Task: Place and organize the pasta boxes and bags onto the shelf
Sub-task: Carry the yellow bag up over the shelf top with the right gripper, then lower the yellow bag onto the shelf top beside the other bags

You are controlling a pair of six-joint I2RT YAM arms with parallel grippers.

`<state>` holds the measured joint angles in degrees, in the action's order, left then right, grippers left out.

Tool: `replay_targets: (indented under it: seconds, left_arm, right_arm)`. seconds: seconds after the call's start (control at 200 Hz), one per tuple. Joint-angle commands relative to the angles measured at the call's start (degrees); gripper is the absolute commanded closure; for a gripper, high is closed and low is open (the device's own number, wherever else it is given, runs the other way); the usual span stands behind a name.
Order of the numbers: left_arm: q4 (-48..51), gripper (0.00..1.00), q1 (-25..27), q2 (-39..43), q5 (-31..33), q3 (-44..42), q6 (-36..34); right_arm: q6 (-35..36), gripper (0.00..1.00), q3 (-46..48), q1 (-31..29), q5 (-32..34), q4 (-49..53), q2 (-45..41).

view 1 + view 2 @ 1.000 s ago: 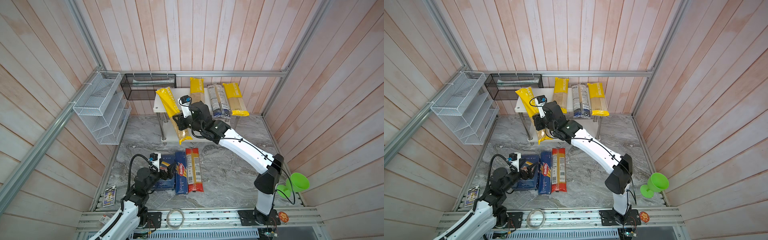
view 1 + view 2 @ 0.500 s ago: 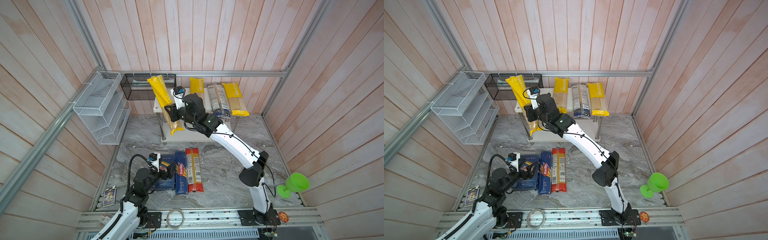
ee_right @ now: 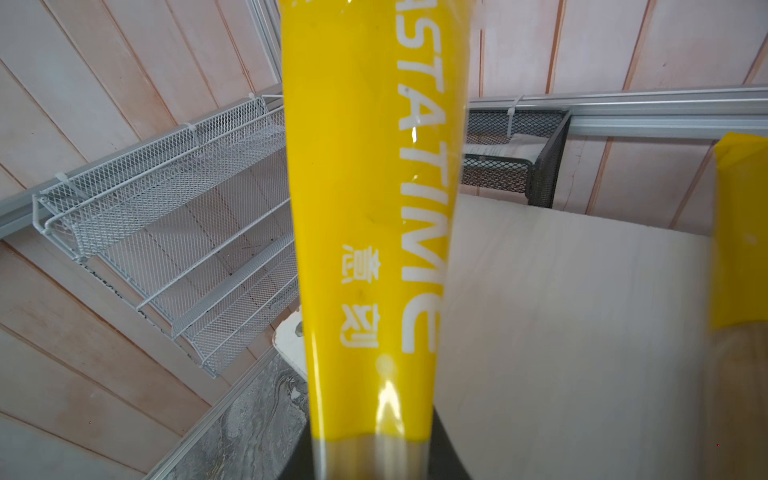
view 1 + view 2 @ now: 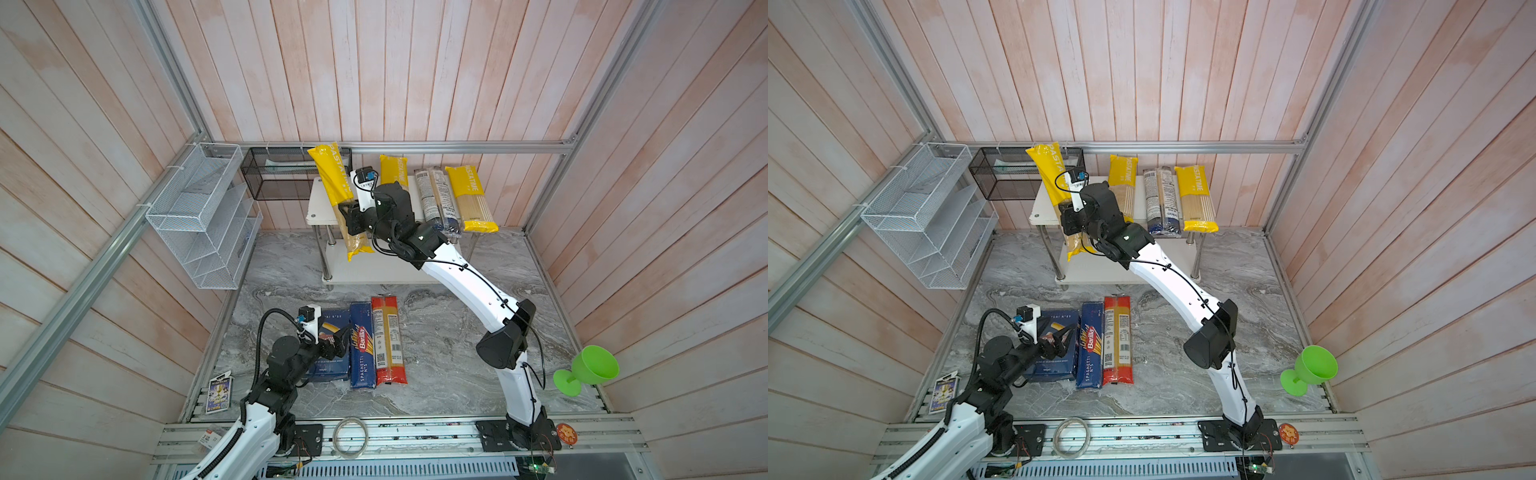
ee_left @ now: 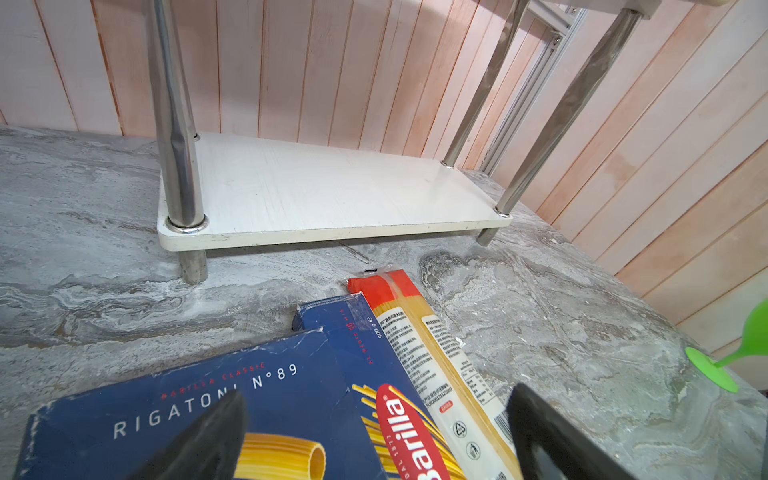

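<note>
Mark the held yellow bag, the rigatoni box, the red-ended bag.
held yellow bag (image 4: 332, 174), in a top view, yellow lettered upper part
rigatoni box (image 5: 307, 399), left wrist view, blue front face
red-ended bag (image 4: 388, 340), in a top view, clear middle

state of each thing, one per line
right end effector, shut on held bag
left end effector, open over rigatoni box
rigatoni box, on table
spaghetti box, on table
red bag, on table
middle yellow bag, on shelf
right yellow bag, on shelf
blue bag, on shelf

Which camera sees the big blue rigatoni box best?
The left wrist view: the rigatoni box fills the foreground, name readable. In both top views it is small, partly hidden by the left gripper. The right wrist view misses it.
</note>
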<state>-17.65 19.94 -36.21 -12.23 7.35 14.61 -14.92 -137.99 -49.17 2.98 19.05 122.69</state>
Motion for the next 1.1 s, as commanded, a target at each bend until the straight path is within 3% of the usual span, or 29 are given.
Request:
replay_targets:
  seconds: [0.0, 0.755, 1.095]
  left_arm:
    - [-1.07, 0.00, 0.11, -0.50, -1.20, 0.11, -0.58]
    - [-0.84, 0.00, 0.18, 0.04, -0.60, -0.01, -0.45]
    - [-0.63, 0.00, 0.13, 0.44, -0.01, -0.15, -0.29]
  right_arm:
    - [-0.05, 0.86, -4.39, 0.41, 1.79, -11.36, -0.35]
    - [-11.50, 0.82, -7.20, 5.14, 0.58, -16.30, 4.29]
    - [-12.72, 0.79, -6.59, 5.19, 3.90, -16.82, 4.75]
